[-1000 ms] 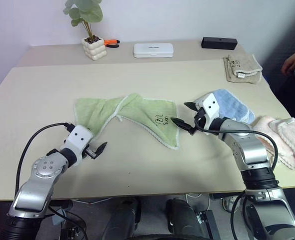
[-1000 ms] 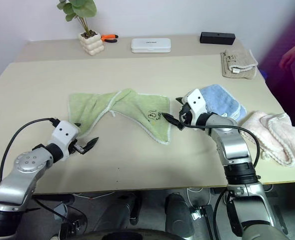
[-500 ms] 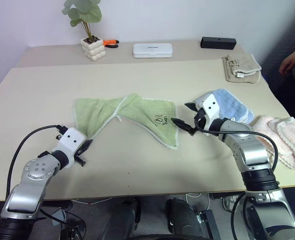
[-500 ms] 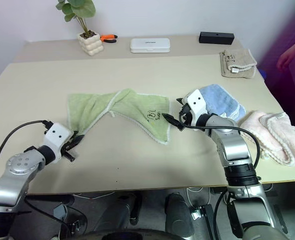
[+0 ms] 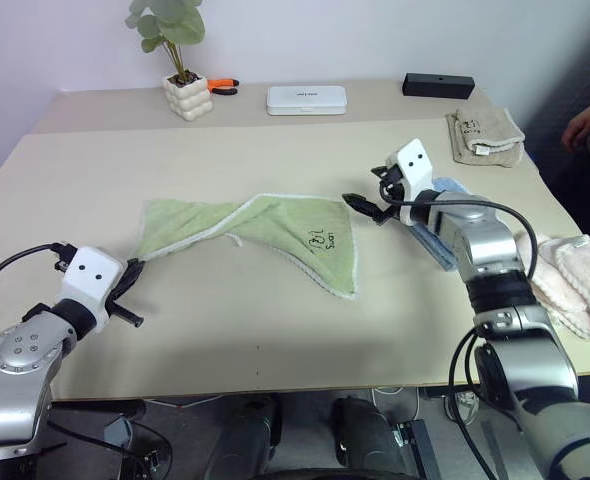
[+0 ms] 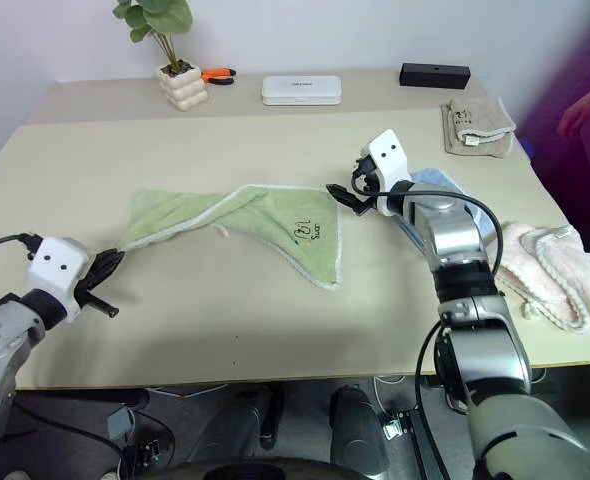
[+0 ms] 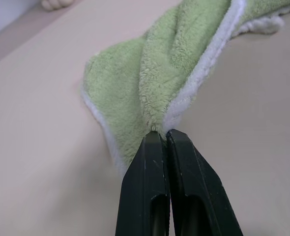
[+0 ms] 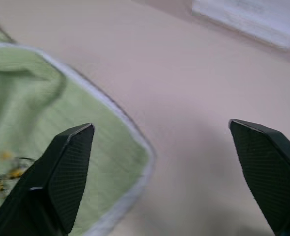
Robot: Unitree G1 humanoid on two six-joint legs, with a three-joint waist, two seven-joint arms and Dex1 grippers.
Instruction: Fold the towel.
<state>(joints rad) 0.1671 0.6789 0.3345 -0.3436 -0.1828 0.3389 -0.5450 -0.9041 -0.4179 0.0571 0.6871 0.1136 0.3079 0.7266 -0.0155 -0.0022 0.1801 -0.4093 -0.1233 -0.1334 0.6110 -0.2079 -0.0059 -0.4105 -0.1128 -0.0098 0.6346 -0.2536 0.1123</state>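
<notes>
Beige tabletop (image 5: 275, 330) carries everything, with a pale wall behind its far edge. At the middle of it lies the towel (image 5: 275, 225), light green with a whitish hem, twisted along its length and not yet folded; its dark logo sits near the corner facing the right side.

Its corner nearest the table's left edge is pulled to a point because the left gripper (image 7: 162, 135) has its jaws pressed together on that corner, holding it just off the surface so the cloth draws taut toward it. The right gripper (image 5: 363, 206) hangs over the towel's far right corner with its fingers spread wide and nothing between them; it looks placed to take that corner, so both ends could be stretched flat before a fold.

Just behind the right arm lies a light blue towel (image 5: 437, 243), and a pink cloth (image 5: 575, 280) rests by the right edge. A beige folded towel (image 5: 485, 135), black box (image 5: 438, 85), white case (image 5: 306, 98) and potted plant (image 5: 183, 80) line the far side, well apart from the work.
</notes>
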